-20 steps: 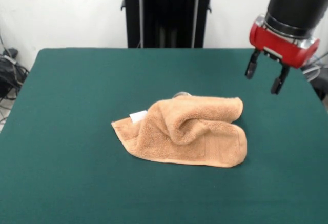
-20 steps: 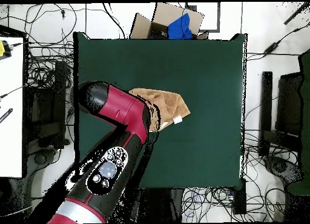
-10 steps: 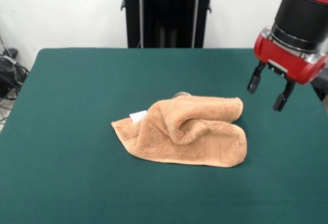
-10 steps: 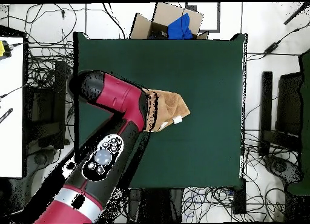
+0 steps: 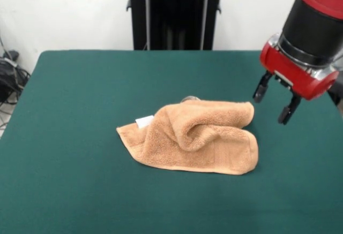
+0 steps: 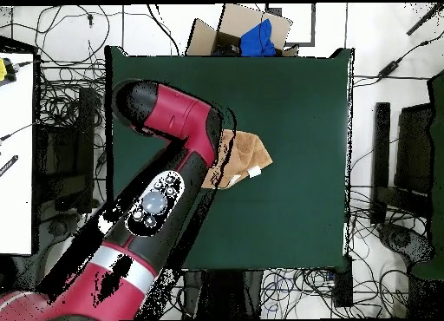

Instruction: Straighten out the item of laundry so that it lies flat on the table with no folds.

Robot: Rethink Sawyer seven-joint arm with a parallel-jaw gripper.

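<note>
- Towel (image 5: 195,135) sits near the middle of the table (image 5: 80,180), still rumpled: upper layer folded over into a raised roll, flat layer underneath sticking out toward the camera side in the front view.
- One white tag (image 5: 144,121) shows at the towel's left end in the front view; overhead view shows a tag (image 6: 255,172) on the towel's right edge.
- Gripper (image 5: 273,102) is off the towel's right end in the front view, above the table, not touching the cloth. Two fingers (image 5: 259,90) spread apart, nothing between them.
- Overhead: arm (image 6: 178,161) crosses the table's left part and covers the left portion of the towel (image 6: 245,155); gripper itself hidden under the arm there.
- Cardboard box (image 6: 244,29) with something blue in it sits off the table's far edge in the overhead view.
</note>
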